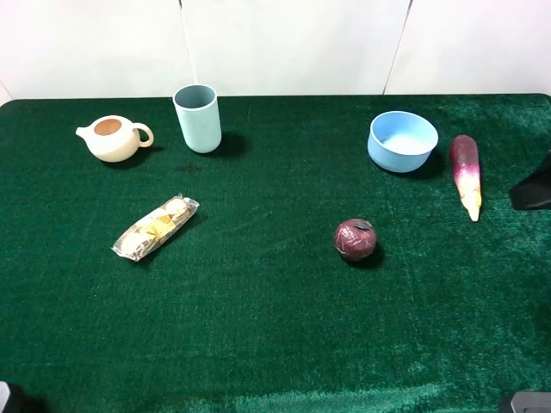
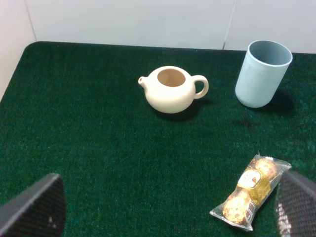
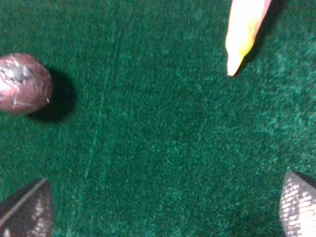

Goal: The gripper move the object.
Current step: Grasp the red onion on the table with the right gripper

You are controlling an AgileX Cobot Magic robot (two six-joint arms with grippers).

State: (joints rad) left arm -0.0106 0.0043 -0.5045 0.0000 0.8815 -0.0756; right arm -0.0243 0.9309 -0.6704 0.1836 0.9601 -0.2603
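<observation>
Surface: green cloth covered the table, with a white wall behind it.
Ball: the maroon ball rested on the cloth at 7 o'clock from the bowl, well apart from it, and nothing touched it.
Right claw: the right claw hung over bare cloth with its fingers spread wide, gripping nothing.
Left claw: the left claw was likewise spread wide and empty.
Eggplant: the eggplant lay near the bowl at 3 o'clock.
Teapot: the teapot sat at 9 o'clock from the blue cup.
Packet: the candy packet lay at 9 o'clock from the ball, well apart.
</observation>
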